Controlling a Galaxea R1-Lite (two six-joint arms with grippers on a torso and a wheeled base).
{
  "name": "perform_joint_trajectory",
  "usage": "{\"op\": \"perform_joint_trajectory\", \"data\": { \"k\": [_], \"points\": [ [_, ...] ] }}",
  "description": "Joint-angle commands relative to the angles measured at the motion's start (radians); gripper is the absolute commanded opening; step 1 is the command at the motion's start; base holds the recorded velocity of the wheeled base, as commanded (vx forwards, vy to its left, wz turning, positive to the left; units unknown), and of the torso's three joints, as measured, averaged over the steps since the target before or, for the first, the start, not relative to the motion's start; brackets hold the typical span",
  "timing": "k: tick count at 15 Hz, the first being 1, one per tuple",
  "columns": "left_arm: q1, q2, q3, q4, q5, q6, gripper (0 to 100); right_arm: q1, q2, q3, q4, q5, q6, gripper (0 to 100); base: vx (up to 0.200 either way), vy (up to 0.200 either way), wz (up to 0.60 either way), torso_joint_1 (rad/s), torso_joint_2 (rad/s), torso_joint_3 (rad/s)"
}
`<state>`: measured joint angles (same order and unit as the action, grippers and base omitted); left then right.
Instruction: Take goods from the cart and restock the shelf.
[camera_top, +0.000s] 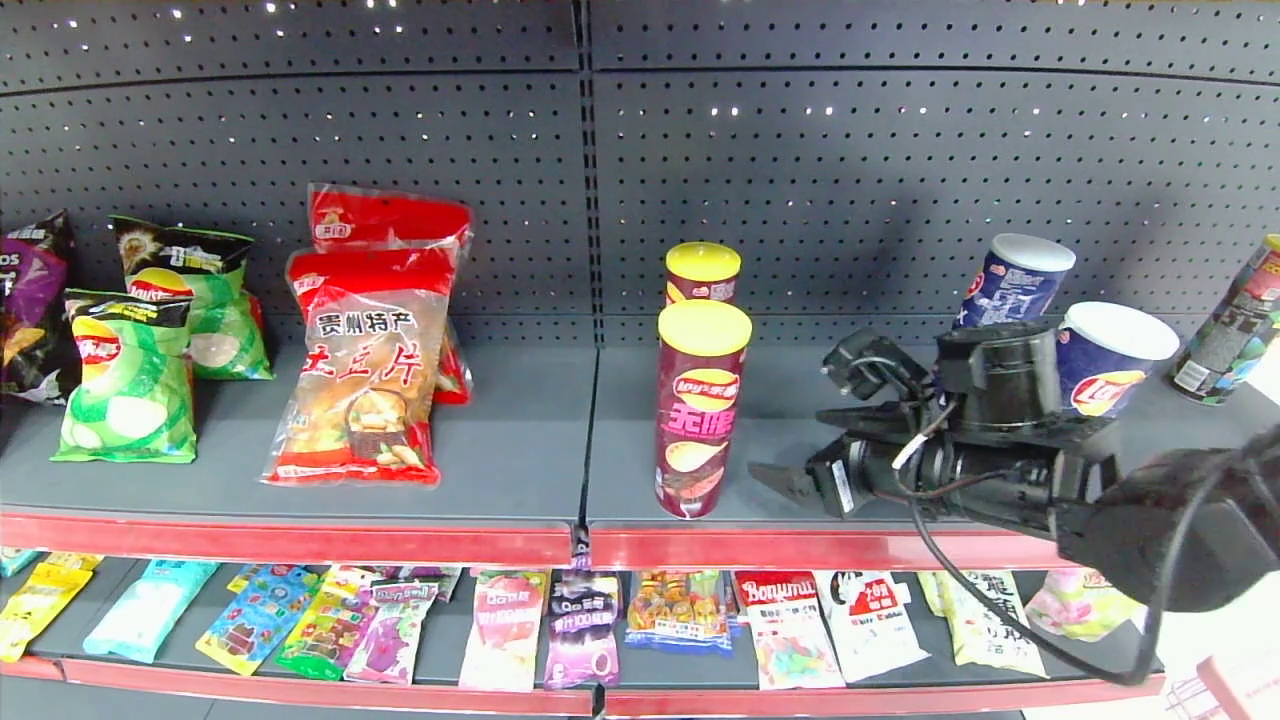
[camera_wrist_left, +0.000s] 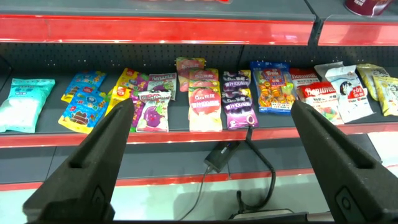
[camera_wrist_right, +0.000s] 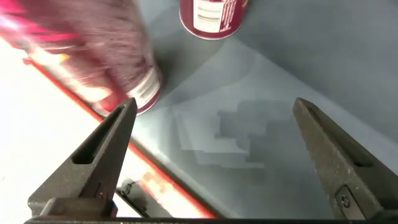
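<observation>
Maroon chip can (camera_top: 700, 410), yellow lid, printed label, upright at the front edge of the upper shelf (camera_top: 520, 440), near its middle. Second can (camera_top: 702, 272) of the same kind just behind. Right claw (camera_top: 810, 450) level, near the front can, not touching, wide open, holding nothing. Left claw (camera_wrist_left: 211, 104) also wide open and empty, facing the lower shelf (camera_wrist_left: 56, 140) with candy bags (camera_wrist_left: 272, 87).

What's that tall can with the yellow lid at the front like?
The front can is a tall dark-red tube with a yellow lid and a chip picture on its side. It stands upright near the red front edge of the grey shelf, a matching can right behind. Nothing grips it; the right end effector is open beside it.
</observation>
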<state>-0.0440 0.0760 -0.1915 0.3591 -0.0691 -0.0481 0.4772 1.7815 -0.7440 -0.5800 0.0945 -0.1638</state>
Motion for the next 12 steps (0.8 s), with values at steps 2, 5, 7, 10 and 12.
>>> {"op": "perform_joint_trajectory", "data": {
  "k": [2, 5, 7, 10, 12],
  "points": [
    [0.000, 0.004, 0.000, 0.000, 0.000, 0.022, 100, 0.050, -0.369, 0.261, 0.005, -0.090, 0.012, 100, 0.000, 0.000, 0.00, 0.000, 0.00, 0.000],
    [0.000, 0.004, 0.000, 0.001, 0.000, 0.025, 100, 0.055, -0.616, 0.413, 0.008, -0.194, 0.012, 100, 0.000, 0.000, 0.00, 0.000, 0.00, 0.000],
    [0.000, 0.004, 0.000, 0.001, 0.000, 0.036, 100, -0.005, -0.789, 0.486, 0.023, -0.300, 0.012, 100, 0.000, 0.000, 0.00, 0.000, 0.00, 0.000],
    [0.000, -0.002, 0.001, 0.001, -0.009, 0.114, 100, -0.206, -1.126, 0.411, 0.486, -0.363, 0.027, 100, 0.000, 0.000, 0.00, 0.000, 0.00, 0.000],
    [0.001, -0.002, 0.003, 0.001, -0.026, 0.122, 100, -0.230, -1.320, 0.397, 0.680, -0.368, 0.044, 100, 0.000, 0.000, 0.00, 0.000, 0.00, 0.000]
  ]
}}
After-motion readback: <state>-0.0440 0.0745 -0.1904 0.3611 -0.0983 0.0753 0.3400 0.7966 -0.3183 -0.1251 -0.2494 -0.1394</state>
